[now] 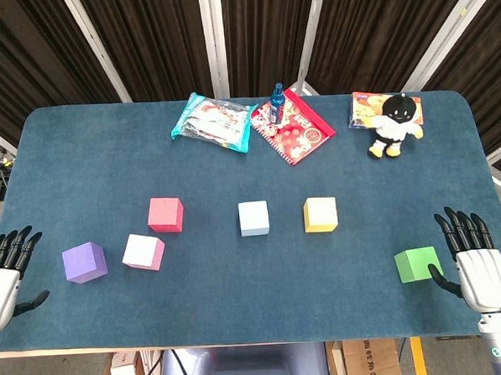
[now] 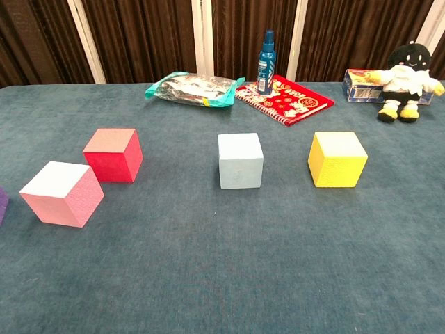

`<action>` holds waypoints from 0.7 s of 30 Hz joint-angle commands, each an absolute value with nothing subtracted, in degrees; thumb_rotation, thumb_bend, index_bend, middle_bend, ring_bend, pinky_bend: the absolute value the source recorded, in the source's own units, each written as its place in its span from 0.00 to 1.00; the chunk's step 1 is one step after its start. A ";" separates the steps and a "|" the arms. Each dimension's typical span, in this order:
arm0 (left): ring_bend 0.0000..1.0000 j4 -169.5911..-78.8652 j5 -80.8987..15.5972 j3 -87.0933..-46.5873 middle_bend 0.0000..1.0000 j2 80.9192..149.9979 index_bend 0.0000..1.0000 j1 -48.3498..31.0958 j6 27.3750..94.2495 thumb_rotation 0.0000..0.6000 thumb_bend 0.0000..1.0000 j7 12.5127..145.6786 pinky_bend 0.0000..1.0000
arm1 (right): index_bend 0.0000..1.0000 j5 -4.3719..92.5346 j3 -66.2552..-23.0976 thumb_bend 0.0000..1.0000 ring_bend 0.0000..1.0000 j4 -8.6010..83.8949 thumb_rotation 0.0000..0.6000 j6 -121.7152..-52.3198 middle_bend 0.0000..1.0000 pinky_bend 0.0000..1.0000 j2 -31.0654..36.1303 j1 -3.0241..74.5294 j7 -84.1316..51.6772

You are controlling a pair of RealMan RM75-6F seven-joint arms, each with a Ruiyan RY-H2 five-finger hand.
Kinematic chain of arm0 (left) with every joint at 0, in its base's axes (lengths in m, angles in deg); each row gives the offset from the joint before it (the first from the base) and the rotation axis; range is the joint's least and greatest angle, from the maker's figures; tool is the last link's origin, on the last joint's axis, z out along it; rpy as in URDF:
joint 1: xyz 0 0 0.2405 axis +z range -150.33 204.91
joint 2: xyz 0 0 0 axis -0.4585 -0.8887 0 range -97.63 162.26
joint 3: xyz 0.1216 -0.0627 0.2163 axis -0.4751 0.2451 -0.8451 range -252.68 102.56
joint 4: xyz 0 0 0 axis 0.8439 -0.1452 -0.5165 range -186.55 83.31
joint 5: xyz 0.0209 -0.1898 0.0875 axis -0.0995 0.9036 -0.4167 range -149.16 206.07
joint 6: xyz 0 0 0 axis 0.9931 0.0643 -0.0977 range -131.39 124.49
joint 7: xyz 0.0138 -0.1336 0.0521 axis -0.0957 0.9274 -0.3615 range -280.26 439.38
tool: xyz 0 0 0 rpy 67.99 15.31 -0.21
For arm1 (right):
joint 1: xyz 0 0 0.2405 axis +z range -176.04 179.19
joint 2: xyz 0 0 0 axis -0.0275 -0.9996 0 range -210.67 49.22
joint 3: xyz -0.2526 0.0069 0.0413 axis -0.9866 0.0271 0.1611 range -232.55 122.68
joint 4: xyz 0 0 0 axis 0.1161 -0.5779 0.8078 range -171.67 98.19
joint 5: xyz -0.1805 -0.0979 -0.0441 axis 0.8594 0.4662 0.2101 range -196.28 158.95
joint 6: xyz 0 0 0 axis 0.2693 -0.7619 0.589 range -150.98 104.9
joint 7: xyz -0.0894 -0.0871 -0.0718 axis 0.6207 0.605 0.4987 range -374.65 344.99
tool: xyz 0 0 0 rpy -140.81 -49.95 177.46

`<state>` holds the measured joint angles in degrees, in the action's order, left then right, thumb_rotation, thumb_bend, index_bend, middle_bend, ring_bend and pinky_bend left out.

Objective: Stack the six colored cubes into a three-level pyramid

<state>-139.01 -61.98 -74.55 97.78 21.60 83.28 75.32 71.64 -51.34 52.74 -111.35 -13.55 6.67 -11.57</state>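
Observation:
Six cubes lie apart on the blue table (image 1: pixel 240 306). A purple cube (image 1: pixel 85 262) sits at the front left, with a pink cube (image 1: pixel 143 251) (image 2: pixel 62 193) and a red cube (image 1: pixel 165 215) (image 2: pixel 114 154) to its right. A light blue cube (image 1: pixel 254 218) (image 2: pixel 240 161) and a yellow cube (image 1: pixel 321 214) (image 2: pixel 337 158) stand mid-table. A green cube (image 1: pixel 417 263) rests at the front right. My left hand (image 1: pixel 5 276) is open at the table's left edge, left of the purple cube. My right hand (image 1: pixel 475 264) is open just right of the green cube, its thumb near it.
Along the far edge lie a teal snack bag (image 1: pixel 213 121) (image 2: pixel 195 89), a red booklet (image 1: pixel 293 126) (image 2: pixel 285 99) with a blue spray bottle (image 1: pixel 277 104) (image 2: pixel 265 53) on it, and a plush toy (image 1: pixel 393 125) (image 2: pixel 406 82) beside a colourful box (image 1: pixel 372 105) (image 2: pixel 359 84).

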 commanded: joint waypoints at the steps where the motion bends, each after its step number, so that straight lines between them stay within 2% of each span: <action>1: 0.00 -139.22 -61.73 -74.55 0.00 97.69 0.00 21.54 82.95 1.00 0.00 75.36 0.03 | 0.00 71.56 -51.33 0.33 0.00 52.77 1.00 -111.28 0.00 0.00 -13.58 6.67 -11.67; 21: 0.00 -139.75 -61.97 -74.77 0.00 97.47 0.00 21.42 82.60 1.00 0.00 75.10 0.03 | 0.00 70.93 -51.33 0.33 0.00 53.14 1.00 -110.61 0.00 0.00 -14.00 6.67 -12.29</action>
<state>-139.75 -61.97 -74.77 97.47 21.41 82.59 75.10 70.95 -51.33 53.13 -110.64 -14.00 6.64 -12.29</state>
